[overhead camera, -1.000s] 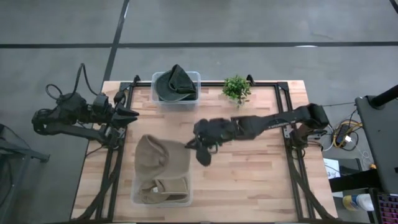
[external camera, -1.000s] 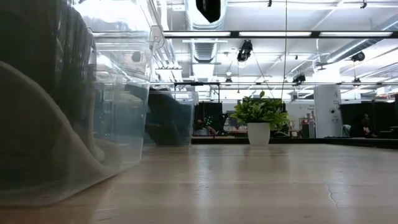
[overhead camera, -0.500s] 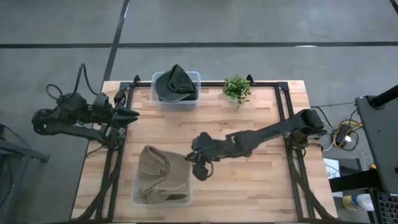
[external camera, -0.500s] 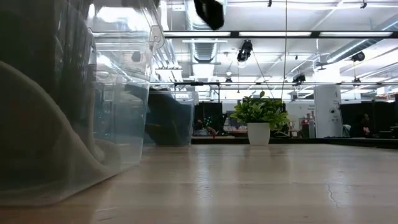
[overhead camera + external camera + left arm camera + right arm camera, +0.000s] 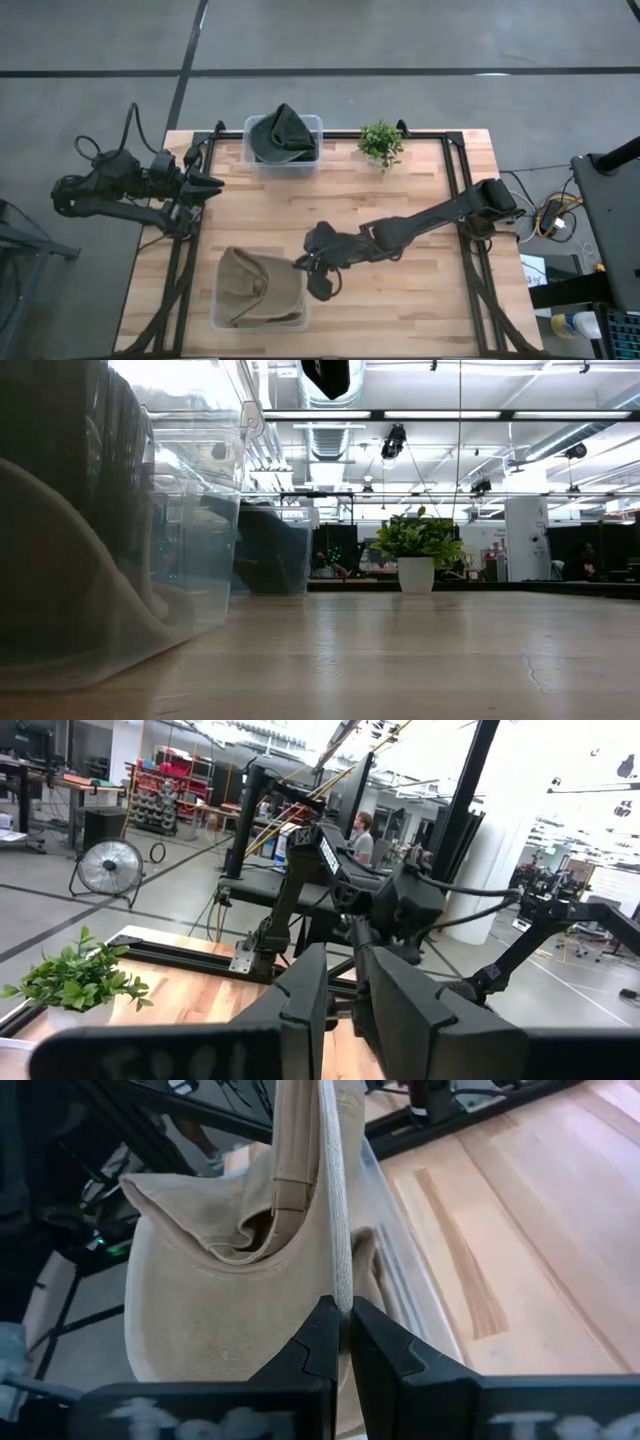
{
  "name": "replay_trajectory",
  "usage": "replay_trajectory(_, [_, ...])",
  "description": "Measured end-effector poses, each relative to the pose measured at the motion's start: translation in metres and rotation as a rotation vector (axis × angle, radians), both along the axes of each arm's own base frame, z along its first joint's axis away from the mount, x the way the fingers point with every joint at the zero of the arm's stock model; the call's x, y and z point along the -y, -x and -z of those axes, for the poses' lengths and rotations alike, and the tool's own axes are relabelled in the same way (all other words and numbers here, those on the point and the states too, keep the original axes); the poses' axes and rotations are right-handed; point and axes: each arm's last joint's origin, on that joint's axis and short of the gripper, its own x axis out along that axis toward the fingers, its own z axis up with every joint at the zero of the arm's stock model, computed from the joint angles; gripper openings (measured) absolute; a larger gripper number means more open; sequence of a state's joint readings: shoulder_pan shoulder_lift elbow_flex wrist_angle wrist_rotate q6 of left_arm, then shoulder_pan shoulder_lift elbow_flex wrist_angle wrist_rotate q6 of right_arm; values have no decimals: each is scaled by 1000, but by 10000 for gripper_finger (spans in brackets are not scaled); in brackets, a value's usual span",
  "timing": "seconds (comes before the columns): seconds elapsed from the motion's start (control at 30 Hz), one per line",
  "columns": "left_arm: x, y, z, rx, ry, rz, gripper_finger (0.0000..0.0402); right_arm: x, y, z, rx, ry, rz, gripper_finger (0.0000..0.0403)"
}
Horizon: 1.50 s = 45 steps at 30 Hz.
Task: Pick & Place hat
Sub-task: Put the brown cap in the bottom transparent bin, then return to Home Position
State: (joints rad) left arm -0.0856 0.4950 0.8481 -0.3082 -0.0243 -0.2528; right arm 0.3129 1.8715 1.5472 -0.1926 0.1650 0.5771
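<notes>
1. High view: the right arm stretches across the wooden table (image 5: 400,290) and its right gripper (image 5: 303,266) sits at the near bin's right edge. The tan hat (image 5: 250,290) hangs from it, bunched over the clear bin (image 5: 296,322) at the table's front left, most of the fabric already inside. A pinch on one edge lets the hat's own weight carry it into the bin.

2. Also from above: the left gripper (image 5: 205,184) waits just inside the table's left edge, well apart from the action. A second clear bin (image 5: 312,124) at the back holds a dark hat (image 5: 280,135), with a small potted plant (image 5: 380,142) beside it.

3. Low view: the near bin wall (image 5: 190,540) fills the left side, tan fabric (image 5: 60,560) pressed against it from inside. A dark part of an arm (image 5: 327,375) hangs at the top. The plant (image 5: 417,550) stands far across the table.

4. Left wrist view: the left fingers (image 5: 300,1005) stand close together with only a narrow slit between, gripping nothing. A person (image 5: 362,832) is visible in the room beyond.

5. Right wrist view: the right fingers (image 5: 318,1342) are clamped tight on a thin edge of the hat (image 5: 200,1290), which drapes down against the bin's clear rim (image 5: 400,1280). My read: release comes next, once the fabric settles.
</notes>
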Motion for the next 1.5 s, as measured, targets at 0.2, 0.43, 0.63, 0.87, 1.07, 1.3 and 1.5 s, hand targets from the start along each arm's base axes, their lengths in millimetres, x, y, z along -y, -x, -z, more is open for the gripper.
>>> replay_trajectory(0.2, [0,0,0,1,-13,0,73,-6,-9,15,-1,-3,-5,13])
replay_trajectory(0.43, [0,0,1,-1,-8,0,73,-11,-15,27,-28,-9,-12,13])
replay_trajectory(0.63, [0,0,1,-2,-7,0,73,-11,-16,33,-54,-16,-2,20])
replay_trajectory(0.87, [0,-1,1,-3,-7,0,73,-11,-18,47,-108,9,-5,104])
replay_trajectory(1.07, [0,-1,1,-5,-7,1,73,-9,-15,12,-12,72,-45,168])
replay_trajectory(1.3, [0,-1,1,-6,-12,0,73,-8,-27,-15,245,203,-43,193])
replay_trajectory(1.5, [0,-1,2,-11,-13,0,73,-6,-40,-4,311,204,-32,194])
